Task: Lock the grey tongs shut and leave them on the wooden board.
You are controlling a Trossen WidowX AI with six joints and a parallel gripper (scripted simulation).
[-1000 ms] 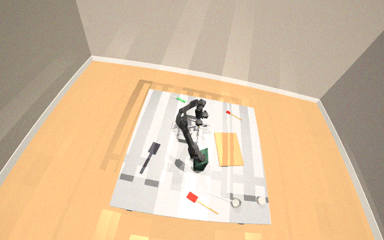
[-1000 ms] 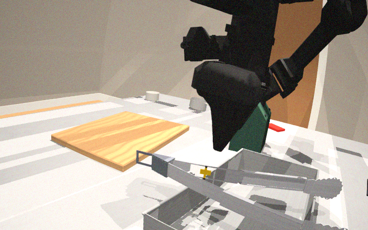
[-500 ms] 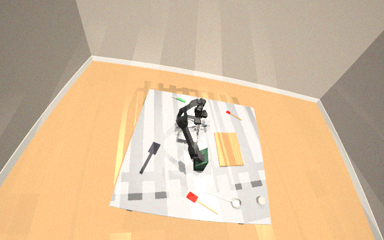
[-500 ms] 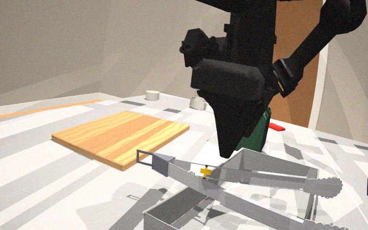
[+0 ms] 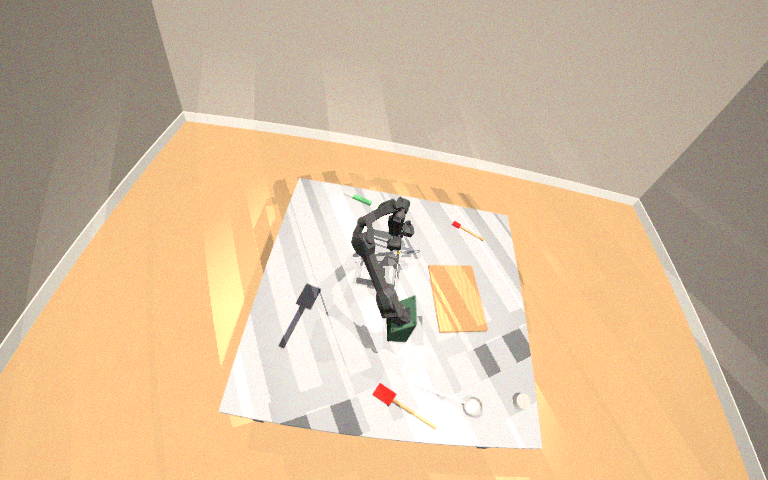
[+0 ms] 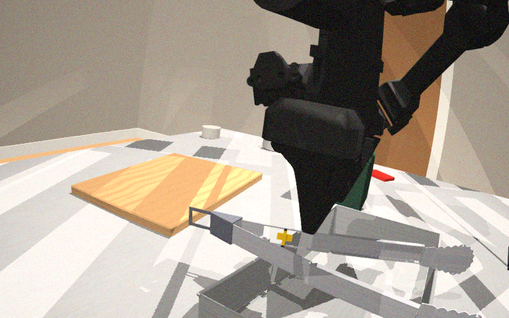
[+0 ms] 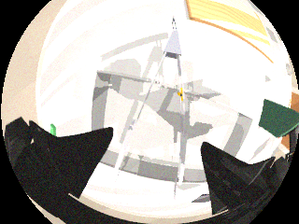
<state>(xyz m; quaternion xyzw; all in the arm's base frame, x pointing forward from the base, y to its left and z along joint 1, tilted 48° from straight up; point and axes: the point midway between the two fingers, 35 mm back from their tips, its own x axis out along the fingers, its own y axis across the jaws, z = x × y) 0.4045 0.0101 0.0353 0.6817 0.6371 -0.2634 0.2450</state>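
Observation:
The grey tongs [image 6: 337, 279] [image 7: 173, 44] lie across the roasting tin [image 6: 240, 279] [image 7: 99, 107] with their two arms spread apart. Their hinge end with a wire loop sticks out past the tin's rim toward the board, and the scalloped tips are at the opposite side. A yellow cross [image 6: 283, 237] [image 7: 180, 94] shows at one arm. My gripper [image 7: 159, 140] is open and empty, pointing down over the tongs. Both arms run between its fingertips in the wrist view; contact cannot be told. The wooden board [image 5: 458, 300] [image 6: 161, 187] [image 7: 229, 16] lies flat and bare beside the tin.
The arm's dark green base [image 5: 400, 333] [image 7: 277, 117] stands close to the tin. A black spatula [image 5: 308, 297], two red-headed tools [image 5: 385, 394] [image 5: 456, 224], a green-handled tool [image 5: 362, 199], a long-handled round cup [image 5: 472, 406] and a white cylinder [image 5: 521, 401] [image 6: 211, 132] lie farther out.

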